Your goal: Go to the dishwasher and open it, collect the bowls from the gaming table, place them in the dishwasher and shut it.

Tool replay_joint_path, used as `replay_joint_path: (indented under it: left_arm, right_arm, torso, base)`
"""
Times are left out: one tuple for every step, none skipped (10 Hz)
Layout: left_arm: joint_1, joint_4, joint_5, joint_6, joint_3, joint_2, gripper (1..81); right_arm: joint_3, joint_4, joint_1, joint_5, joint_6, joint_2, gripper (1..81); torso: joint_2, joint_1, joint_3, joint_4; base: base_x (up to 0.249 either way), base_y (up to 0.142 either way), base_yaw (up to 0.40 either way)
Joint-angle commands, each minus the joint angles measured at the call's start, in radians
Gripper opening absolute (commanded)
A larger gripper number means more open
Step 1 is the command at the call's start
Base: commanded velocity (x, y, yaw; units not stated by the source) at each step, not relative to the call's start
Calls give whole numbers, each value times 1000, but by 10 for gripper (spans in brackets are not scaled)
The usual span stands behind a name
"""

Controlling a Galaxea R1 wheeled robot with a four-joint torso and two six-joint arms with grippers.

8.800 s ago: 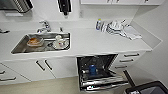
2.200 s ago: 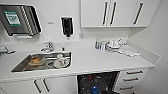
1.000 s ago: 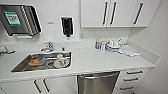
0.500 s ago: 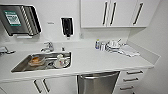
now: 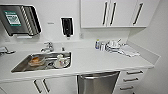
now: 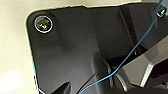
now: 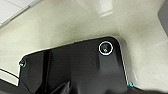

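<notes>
From my left wrist camera I'm looking at the robot's own dark plate (image 6: 75,50), which takes up most of the frame. A round metal fitting (image 6: 43,24) sits at one corner of it, and a second, smaller one (image 6: 161,12) shows at another corner. A thin blue wire (image 6: 130,53) runs across the plate in a loose curve. Beside it lies the grey jointed bar (image 6: 147,67). Past the plate's edge I see a pale speckled floor (image 6: 12,50) with a bright glare patch on it.
</notes>
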Motion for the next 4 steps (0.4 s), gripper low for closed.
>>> replay_joint_path:
  left_arm:
    - [-39,8,41,42,-7,-2,811]
    - [-43,5,41,42,-7,-1,811]
    - [-54,-6,41,40,-7,-1,811]
    - [-62,-11,41,39,-10,1,811]
  right_arm:
    - [-205,-111,-35,-10,-3,106,811]
    - [-265,-122,-52,-5,-5,147,811]
    - [-306,-130,-65,-5,-5,182,811]
    - [-325,-131,-72,-6,-5,202,811]
  torso:
    - [0,0,0,0]
    - [0,0,0,0]
    - [0,0,0,0]
    - [0,0,0,0]
  base:
    - [0,0,0]
    - [0,0,0]
    - [0,0,0]
    - [0,0,0]
